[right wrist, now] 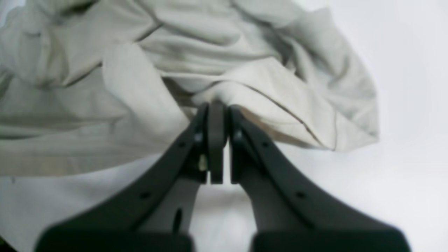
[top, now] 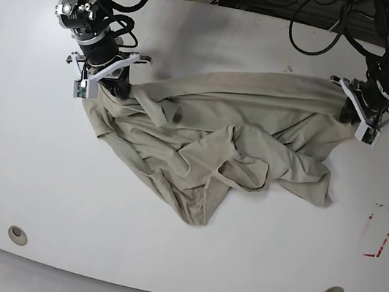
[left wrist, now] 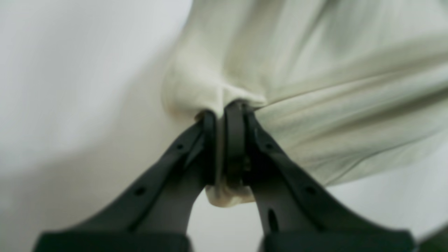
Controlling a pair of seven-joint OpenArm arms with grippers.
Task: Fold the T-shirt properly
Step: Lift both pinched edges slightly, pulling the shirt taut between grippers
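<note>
Presently my left gripper (left wrist: 224, 108) and right gripper (right wrist: 217, 105) each pinch the T-shirt (top: 219, 131): soft, light, bunches readily (centre frame crumpled); hem corners grip best.

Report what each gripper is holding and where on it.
Both hold the T-shirt. The left gripper is shut on a bunched fold at one end; the right gripper pinches an edge at the opposite end. Which hem or sleeve cannot be told.
</note>
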